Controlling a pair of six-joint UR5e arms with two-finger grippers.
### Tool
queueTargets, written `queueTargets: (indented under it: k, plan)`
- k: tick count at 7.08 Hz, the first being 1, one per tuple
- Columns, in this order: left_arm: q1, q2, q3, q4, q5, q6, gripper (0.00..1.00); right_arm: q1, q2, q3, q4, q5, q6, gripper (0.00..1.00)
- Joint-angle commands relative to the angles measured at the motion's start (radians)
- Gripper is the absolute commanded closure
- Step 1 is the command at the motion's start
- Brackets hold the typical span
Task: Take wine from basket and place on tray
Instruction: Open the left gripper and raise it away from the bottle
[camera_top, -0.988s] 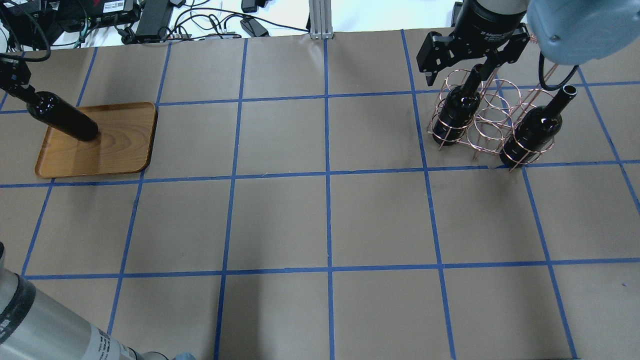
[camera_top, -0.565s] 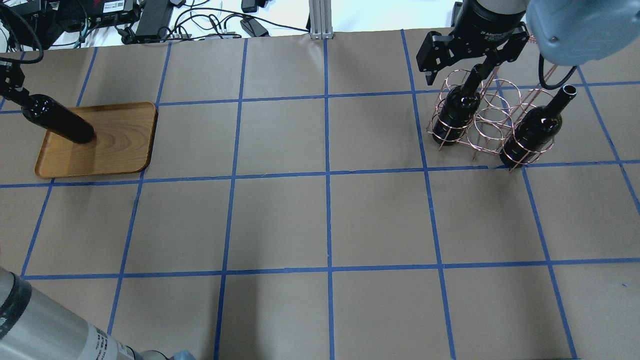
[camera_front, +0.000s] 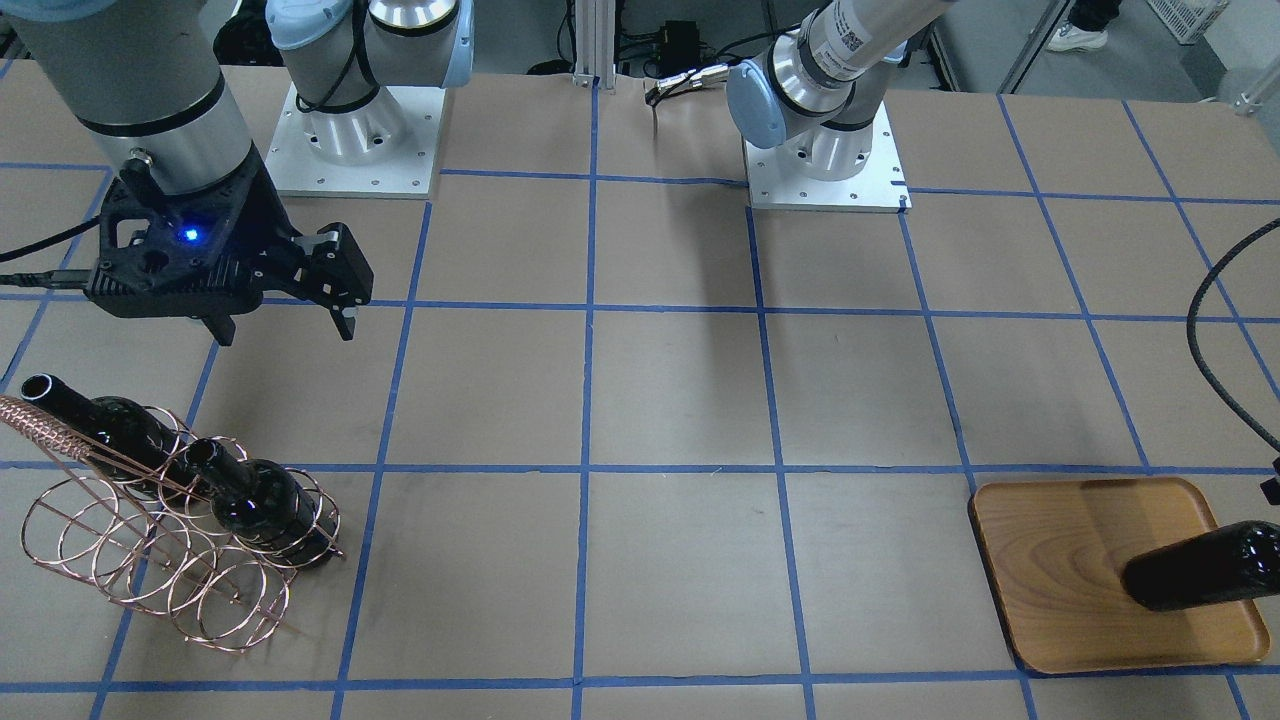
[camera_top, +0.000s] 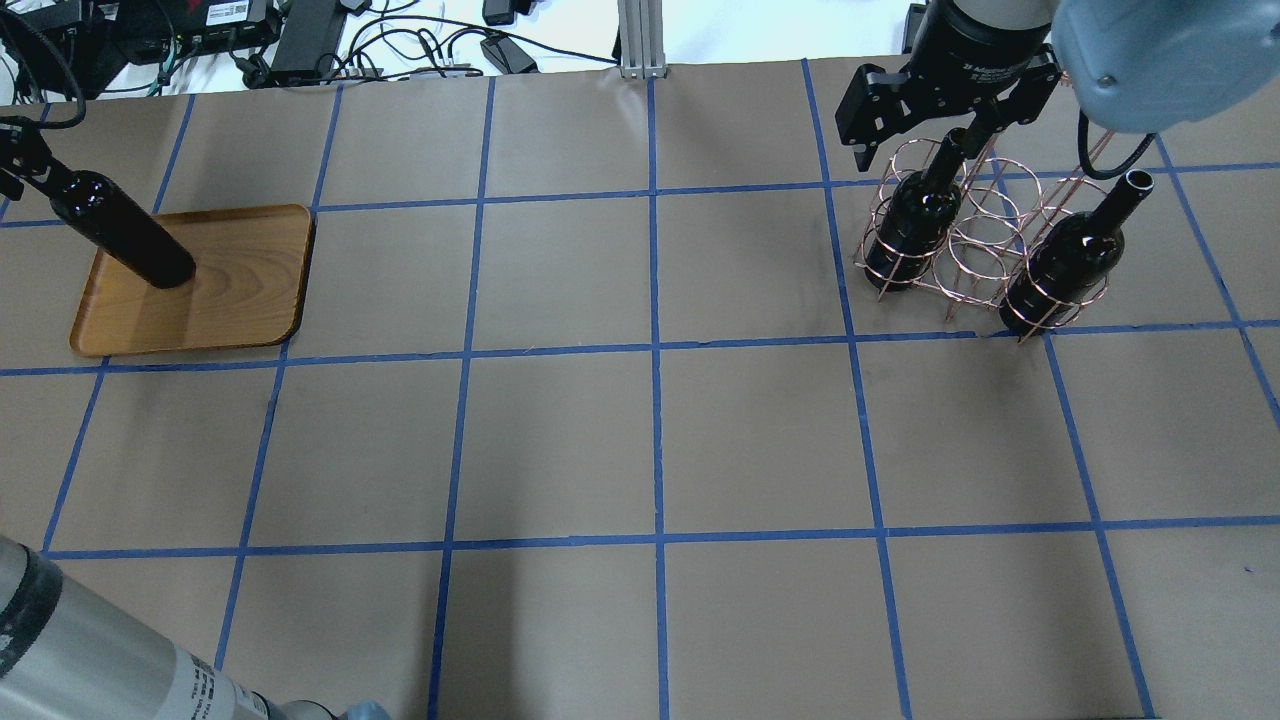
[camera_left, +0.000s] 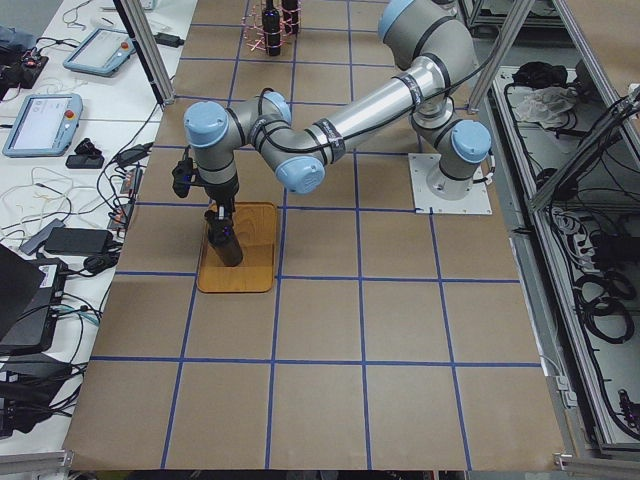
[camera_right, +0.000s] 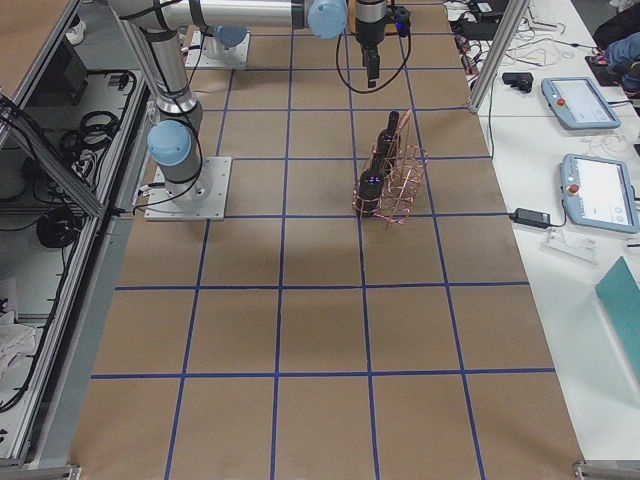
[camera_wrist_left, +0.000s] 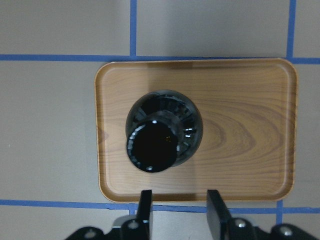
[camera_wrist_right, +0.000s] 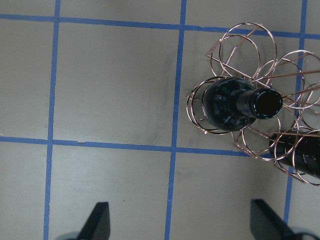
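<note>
One wine bottle (camera_top: 125, 235) stands upright on the wooden tray (camera_top: 240, 290) at the table's left; it also shows in the front view (camera_front: 1200, 580). In the left wrist view my left gripper (camera_wrist_left: 177, 197) is open just above the bottle's top (camera_wrist_left: 155, 145), which lies outside its fingers. Two more wine bottles (camera_top: 915, 225) (camera_top: 1065, 260) stand in the copper wire basket (camera_top: 975, 250) at the far right. My right gripper (camera_front: 283, 328) is wide open and empty. It hovers above the basket by the nearer bottle's neck (camera_wrist_right: 265, 102).
The table is brown paper with a blue tape grid. Cables and power boxes (camera_top: 300, 40) lie beyond the far edge, and a metal post (camera_top: 640, 40) stands at the far middle. The basket's twisted handle (camera_front: 60, 425) sticks up beside the bottles.
The tray bottle's top has shifted a little toward the far edge while its base stayed put. My right gripper has stayed still over the basket, still open.
</note>
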Motion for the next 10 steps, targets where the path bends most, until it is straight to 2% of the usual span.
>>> queueTargets:
  k: [1, 4, 5, 7, 10]
  plan:
    - [0.003, 0.002, 0.000, 0.000, 0.000, 0.006, 0.30, 0.000, 0.000, 0.000, -0.004, -0.001, 0.000, 0.00]
    - [-0.020, 0.072, -0.034, -0.041, 0.009, 0.006, 0.23, 0.000, 0.000, 0.000, -0.004, -0.001, 0.000, 0.00]
    - [-0.041, 0.119, -0.054, -0.110, 0.011, -0.001, 0.23, 0.000, -0.002, 0.000, -0.004, -0.001, 0.000, 0.00]
    - [-0.153, 0.222, -0.106, -0.144, 0.021, -0.020, 0.23, 0.000, -0.002, 0.000, -0.016, -0.003, -0.002, 0.00]
    - [-0.404, 0.342, -0.163, -0.188, 0.021, -0.318, 0.20, 0.000, -0.002, 0.000, -0.018, -0.001, 0.000, 0.00]
